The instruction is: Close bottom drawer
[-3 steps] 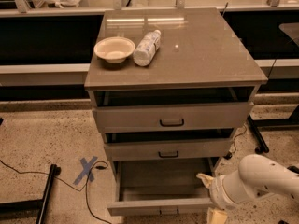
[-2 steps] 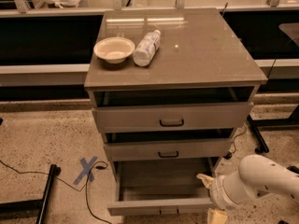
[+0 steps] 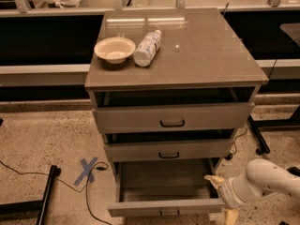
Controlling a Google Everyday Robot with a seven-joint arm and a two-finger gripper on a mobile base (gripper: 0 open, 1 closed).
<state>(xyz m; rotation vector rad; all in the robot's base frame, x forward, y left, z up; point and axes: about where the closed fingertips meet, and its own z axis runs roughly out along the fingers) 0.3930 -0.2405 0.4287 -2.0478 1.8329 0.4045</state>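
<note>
Bottom drawer [image 3: 161, 210]: pulled far out of the bench [image 3: 211, 55].
End effector [image 3: 221, 197]: spread, held at the drawer front's right end.
Bench top: bowl [image 3: 115, 49] touched by bottle [image 3: 147, 48].

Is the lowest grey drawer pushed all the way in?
No, the wide grey bottom drawer sticks out of the grey cabinet, showing its inside, with the white end effector at its right front corner.
</note>
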